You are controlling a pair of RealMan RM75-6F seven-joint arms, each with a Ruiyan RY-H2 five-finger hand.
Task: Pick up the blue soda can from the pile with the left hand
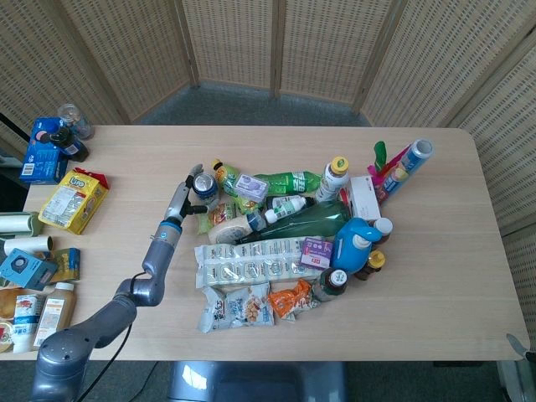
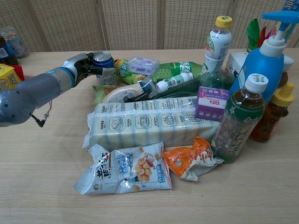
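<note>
The blue soda can (image 1: 203, 184) stands upright at the left end of the pile, in front of a lying green bottle (image 1: 285, 181). My left hand (image 1: 188, 194) is at the can's left side, one finger stretched past its far side and the thumb across its near side. The chest view shows the same hand (image 2: 85, 65) cupped against the can (image 2: 103, 60), which still stands on the table. Whether the fingers press on it is unclear. Of my right hand only a grey fingertip (image 1: 512, 338) shows at the bottom right edge.
The pile holds a white paper-towel pack (image 2: 149, 123), snack bags (image 2: 126, 172), a blue pump bottle (image 2: 271, 56), a tea bottle (image 2: 240, 121) and a lying white bottle just below the can. Yellow snack bag (image 1: 73, 198) and boxes lie at the table's left edge.
</note>
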